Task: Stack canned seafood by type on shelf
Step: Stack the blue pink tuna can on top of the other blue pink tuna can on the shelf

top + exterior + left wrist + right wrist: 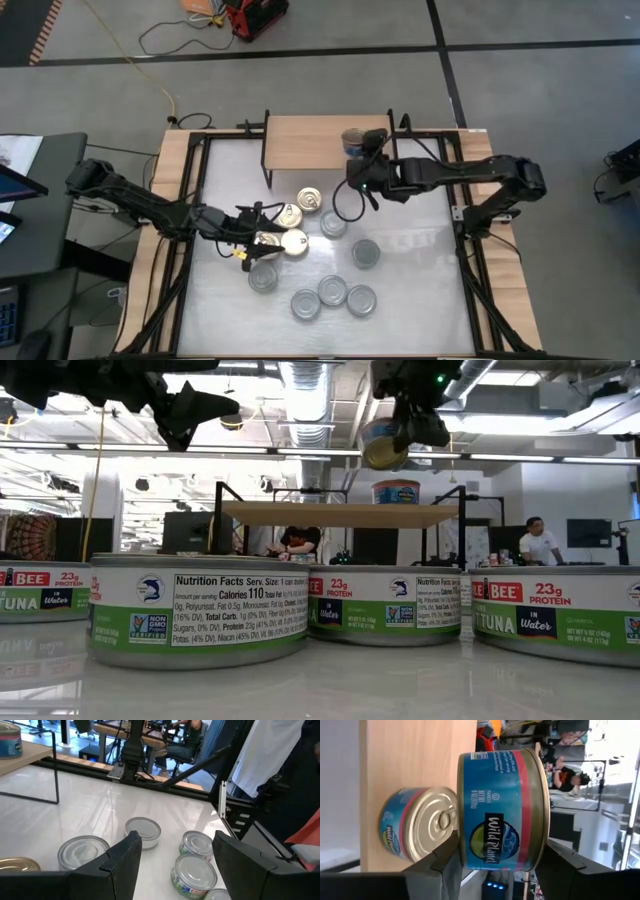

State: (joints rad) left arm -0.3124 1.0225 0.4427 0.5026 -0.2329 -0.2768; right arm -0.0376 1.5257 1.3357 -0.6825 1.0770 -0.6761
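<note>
The right gripper clamps the rigid, probably slippery Wild Planet tin across its label wall; the left gripper's jaws gape empty.

Grey concrete floor crossed by dark seam lines. Red-and-black equipment case on the floor beyond the table, yellow cable to the left of it. Large white tabletop with light-wood side rails inside a black metal frame. Dark side desk at the table's left. Open ceiling with silver ducting and long strip lights. Two people seated at desks in the room behind; dark wall monitor.
</note>
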